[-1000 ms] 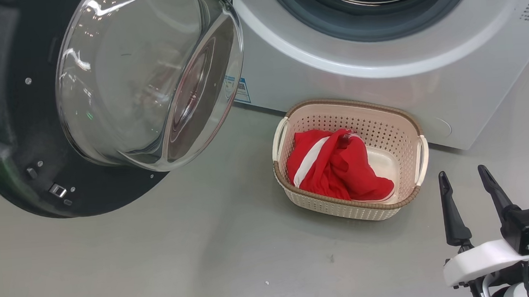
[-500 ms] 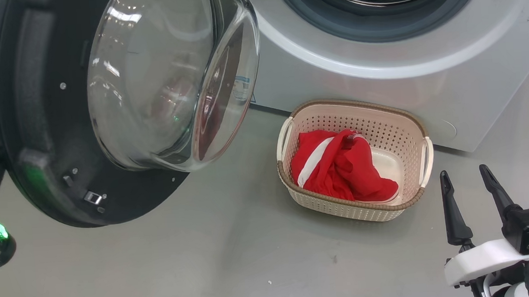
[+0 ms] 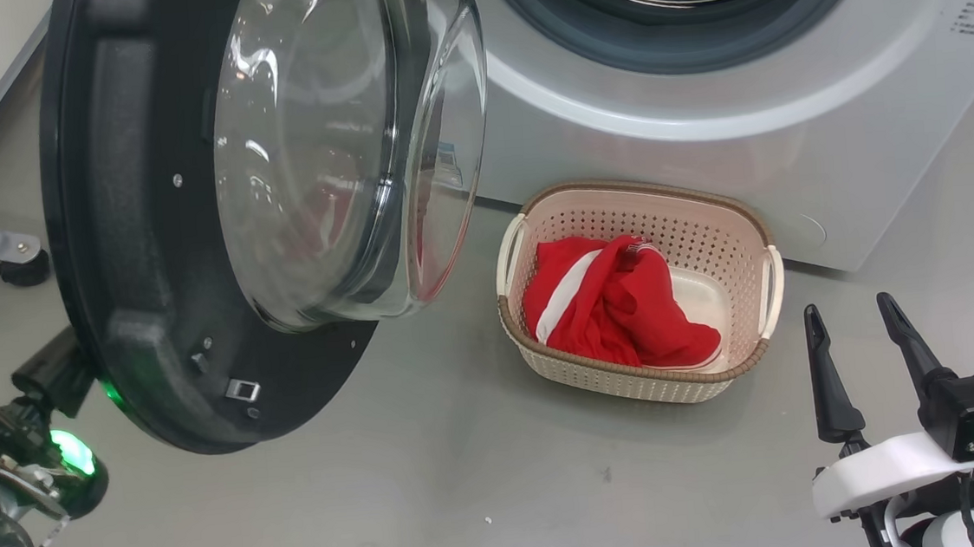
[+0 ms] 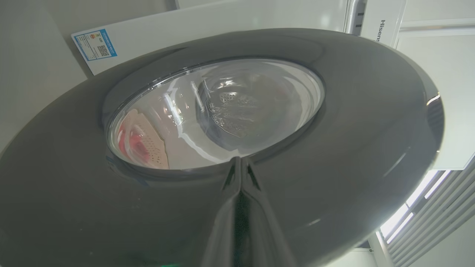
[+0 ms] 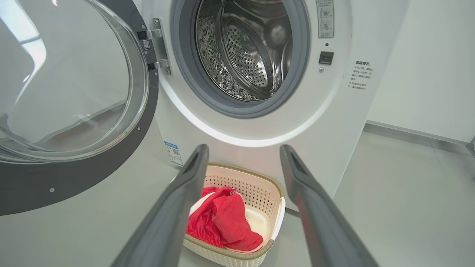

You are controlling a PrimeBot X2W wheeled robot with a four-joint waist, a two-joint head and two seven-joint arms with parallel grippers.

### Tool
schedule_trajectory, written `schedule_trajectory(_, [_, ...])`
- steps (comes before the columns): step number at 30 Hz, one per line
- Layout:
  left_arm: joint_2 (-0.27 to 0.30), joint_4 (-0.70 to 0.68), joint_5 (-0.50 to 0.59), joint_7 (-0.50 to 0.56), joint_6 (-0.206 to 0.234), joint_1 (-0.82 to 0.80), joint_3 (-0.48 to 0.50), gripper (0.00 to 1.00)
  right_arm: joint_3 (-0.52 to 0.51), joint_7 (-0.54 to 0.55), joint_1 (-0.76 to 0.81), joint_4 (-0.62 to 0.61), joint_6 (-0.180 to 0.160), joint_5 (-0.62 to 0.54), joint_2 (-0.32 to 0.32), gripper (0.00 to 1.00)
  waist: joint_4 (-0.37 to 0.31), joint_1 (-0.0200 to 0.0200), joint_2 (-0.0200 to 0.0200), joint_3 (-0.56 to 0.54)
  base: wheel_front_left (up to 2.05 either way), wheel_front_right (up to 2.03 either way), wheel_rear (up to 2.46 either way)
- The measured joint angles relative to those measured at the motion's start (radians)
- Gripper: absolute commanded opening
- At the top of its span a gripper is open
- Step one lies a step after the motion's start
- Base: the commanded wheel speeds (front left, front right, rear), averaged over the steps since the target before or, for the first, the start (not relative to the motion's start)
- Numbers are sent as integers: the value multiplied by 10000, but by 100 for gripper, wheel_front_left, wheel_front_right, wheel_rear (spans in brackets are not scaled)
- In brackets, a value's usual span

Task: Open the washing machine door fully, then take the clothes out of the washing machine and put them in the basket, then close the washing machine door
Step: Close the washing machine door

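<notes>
The left gripper (image 4: 240, 165) has its fingers pressed together, tips against the glossy outer face of the washing machine door (image 4: 371, 111). The right gripper (image 3: 848, 306) is spread wide and holds nothing, above bare floor (image 3: 469, 484) just right of the basket (image 3: 735, 228). The clothes (image 3: 620, 306) lie in the basket, which stands before the washing machine (image 3: 660, 147), with open floor between it and the door's lower edge. The right wrist view looks into the steel drum (image 5: 245, 48).
</notes>
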Motion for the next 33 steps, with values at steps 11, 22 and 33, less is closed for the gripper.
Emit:
schedule_trajectory(11, [-272, -1014, -109, 953, -69, 509, -416, 0, 82, -92, -72, 0, -2, 0, 134, 100, -478, 0, 0, 2, 0, 0, 0])
schedule_trajectory(22, [-566, -2052, -117, 1492, -69, 726, -610, 0, 205, -251, -203, 56, -6, 4, 299, 100, -1150, 0, 0, 58, 0, 0, 0])
schedule_trajectory(33, [-782, -2740, -119, 1607, -69, 744, -435, 0, 430, -368, -336, 209, -8, 25, 472, 100, -2106, 0, 0, 178, 0, 0, 0])
